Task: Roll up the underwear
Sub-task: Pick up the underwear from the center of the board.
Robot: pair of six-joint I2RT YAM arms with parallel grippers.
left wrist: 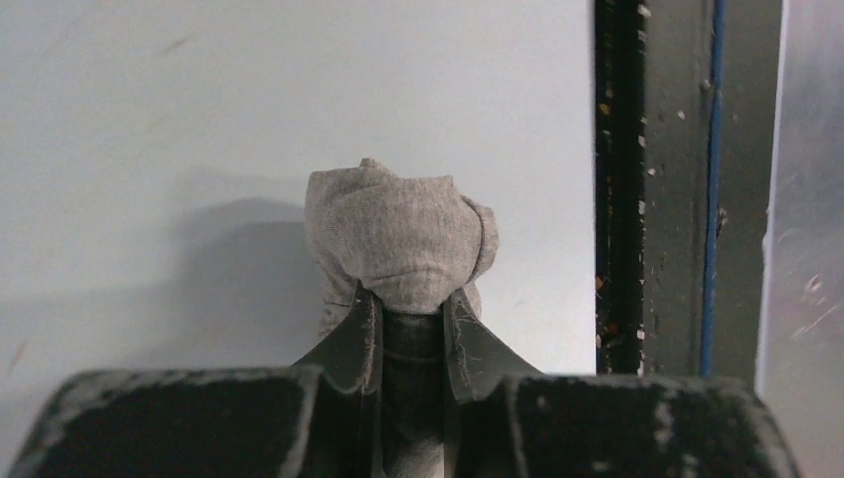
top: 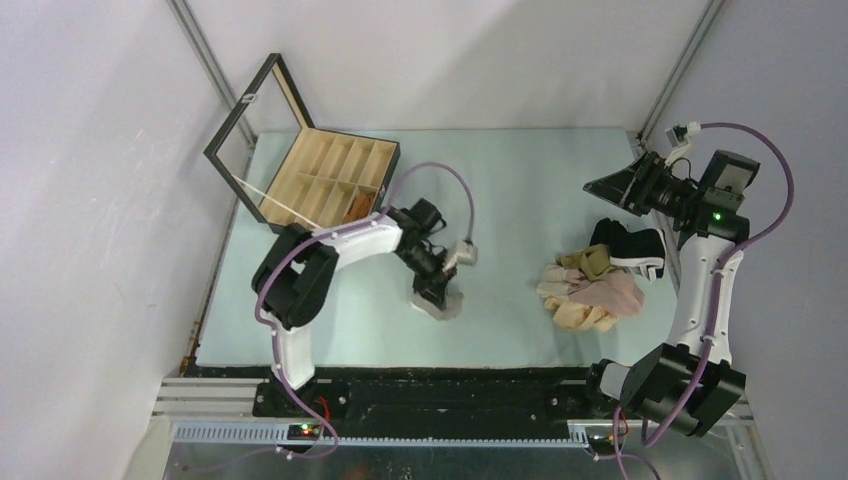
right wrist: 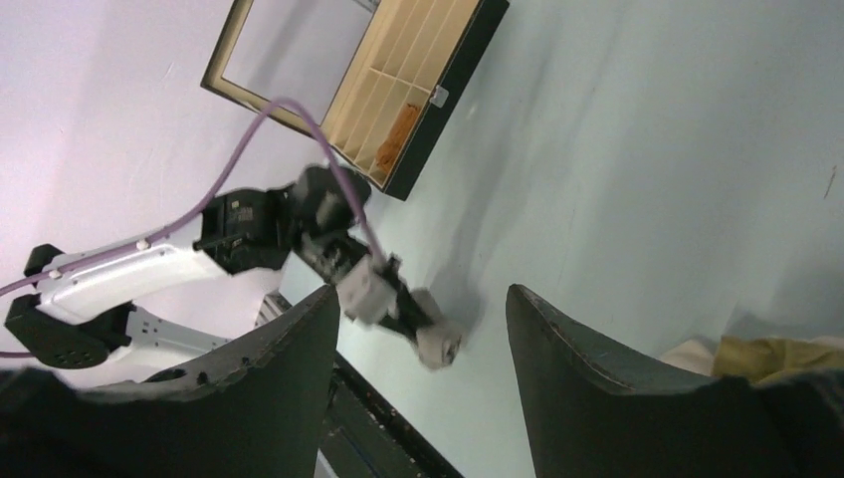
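Over on the pale worktop [top: 520,180] between white walls [top: 450,60], the compartment box [top: 330,175] sits open far left with rust-brown underwear [top: 358,207] in one slot, left gripper [left wrist: 410,304] pinched on the rolled grey underwear [left wrist: 398,234] near the front edge, right gripper [right wrist: 423,291] open and empty, raised near the underwear pile [top: 590,290].

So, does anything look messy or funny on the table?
Only the underwear heap at the right: crumpled pieces lie tangled over each other, not rolled. The grey roll pinched in the left gripper looks tidy.
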